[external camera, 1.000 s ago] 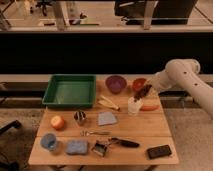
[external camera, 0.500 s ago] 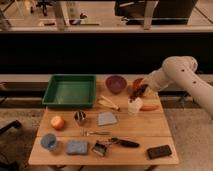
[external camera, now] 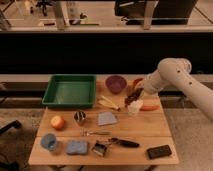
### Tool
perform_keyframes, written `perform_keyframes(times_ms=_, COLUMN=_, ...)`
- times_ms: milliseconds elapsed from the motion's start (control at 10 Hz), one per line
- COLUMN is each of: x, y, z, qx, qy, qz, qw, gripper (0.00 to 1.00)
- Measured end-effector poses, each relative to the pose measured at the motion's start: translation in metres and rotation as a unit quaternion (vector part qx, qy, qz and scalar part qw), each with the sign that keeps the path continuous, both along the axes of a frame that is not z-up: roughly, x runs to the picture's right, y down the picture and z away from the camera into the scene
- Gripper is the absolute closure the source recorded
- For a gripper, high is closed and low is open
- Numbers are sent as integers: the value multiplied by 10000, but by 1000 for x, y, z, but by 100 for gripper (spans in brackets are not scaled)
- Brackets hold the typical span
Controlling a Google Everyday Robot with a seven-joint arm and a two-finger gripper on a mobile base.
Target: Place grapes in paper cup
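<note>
Grapes (external camera: 132, 98) hang as a dark reddish clump at the left edge of the paper cup (external camera: 133, 107), seemingly touching its rim, and the hand (external camera: 135, 95) sits right on top of them, pinching the bunch from above. That offset is what the coming move turns on: hand over grapes, grapes to the left of the cup mouth, not all on one line, and the hand is still carrying them sideways, to the left. The bunch's long axis appears to run downward toward the cup, though the clump is too small to read clearly. Whether any berries are already inside the cup I cannot tell.

Taking the paper cup as landmark: the orange carrot-like stick (external camera: 149, 107) lies just beside it on the side toward the arm, the purple bowl (external camera: 116, 83) stands behind it and away from the arm, the pale yellow strips (external camera: 109, 103) lie near it on the far side from the arm, and the green tray (external camera: 70, 90) is well apart beyond those on the wooden counter (external camera: 140, 135).
</note>
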State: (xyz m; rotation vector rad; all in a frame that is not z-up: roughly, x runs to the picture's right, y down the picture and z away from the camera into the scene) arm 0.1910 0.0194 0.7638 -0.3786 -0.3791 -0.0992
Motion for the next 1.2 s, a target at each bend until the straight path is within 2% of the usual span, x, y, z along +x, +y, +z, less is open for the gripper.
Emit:
perform_keyframes(times_ms=300, x=3, y=9, z=5, qx=-105, qy=-64, qz=59, qw=9999, gripper=100)
perform_keyframes(times_ms=600, x=-6, y=16, z=4, qx=-149, qy=-170, qz=27, qw=9997, gripper=100)
perform_keyframes(times_ms=1000, x=-7, y=16, z=10, qx=33, qy=-191, qz=38, qw=9998, gripper=100)
perform_keyframes(times_ms=1200, x=-5, y=17, z=14, qx=61, qy=-173, qz=50, qw=9998, gripper=100)
